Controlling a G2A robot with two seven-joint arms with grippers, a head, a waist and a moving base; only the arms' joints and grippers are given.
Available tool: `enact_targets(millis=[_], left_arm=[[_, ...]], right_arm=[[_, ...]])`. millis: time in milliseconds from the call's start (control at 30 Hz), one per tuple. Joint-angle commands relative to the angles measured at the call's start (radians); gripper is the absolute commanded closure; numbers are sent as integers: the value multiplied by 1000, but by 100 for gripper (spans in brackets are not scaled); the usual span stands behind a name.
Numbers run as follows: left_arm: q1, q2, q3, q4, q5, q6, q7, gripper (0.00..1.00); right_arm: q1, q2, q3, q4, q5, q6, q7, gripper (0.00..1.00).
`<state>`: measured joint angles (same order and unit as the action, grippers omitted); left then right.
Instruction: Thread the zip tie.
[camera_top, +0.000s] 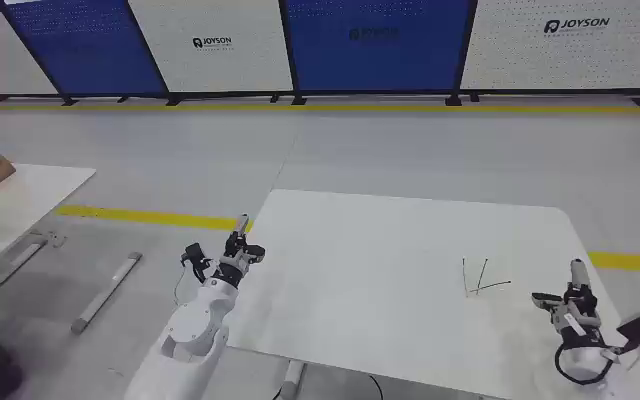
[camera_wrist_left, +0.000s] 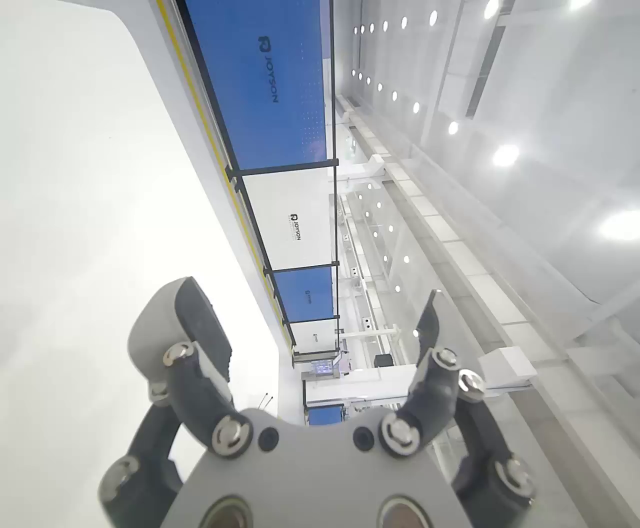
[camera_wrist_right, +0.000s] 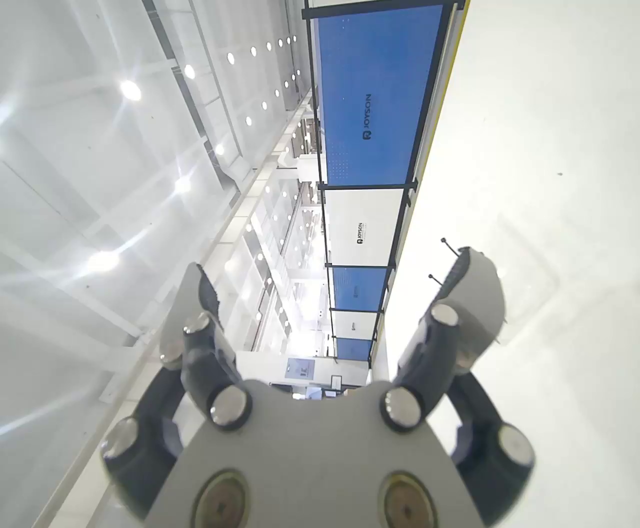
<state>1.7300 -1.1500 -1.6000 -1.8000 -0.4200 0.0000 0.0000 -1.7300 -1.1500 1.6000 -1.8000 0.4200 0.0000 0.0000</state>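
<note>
A printed logo (camera_top: 576, 24) with lettering stands on the blue and white partition panels (camera_top: 210, 70).

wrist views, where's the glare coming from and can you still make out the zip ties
Right wrist view: ceiling lights flare into star streaks, but the zip ties read as thin dark lines on the bright table. Left wrist view: the table is nearly washed white, the ties tiny beyond the left hand. Top view: even light, ties plain.

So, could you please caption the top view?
Left gripper and right gripper, open, flank the table; zip ties near the latter.
</note>
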Motion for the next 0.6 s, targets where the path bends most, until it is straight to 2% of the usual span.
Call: enact_targets(millis=[0,100,233,400,567], left_arm=[[0,0,0,0,0,0,0,0],[0,0,0,0,0,0,0,0],[0,0,0,0,0,0,0,0],[0,0,0,0,0,0,0,0],[0,0,0,0,0,0,0,0]], right_arm=[[1,0,1,0,-1,1,1,0],[11,1,21,10,5,20,35,0],[11,12,75,13,-34,38,159,0],[28,38,186,15,-76,101,414,0],[76,65,238,37,-147,162,665,0]])
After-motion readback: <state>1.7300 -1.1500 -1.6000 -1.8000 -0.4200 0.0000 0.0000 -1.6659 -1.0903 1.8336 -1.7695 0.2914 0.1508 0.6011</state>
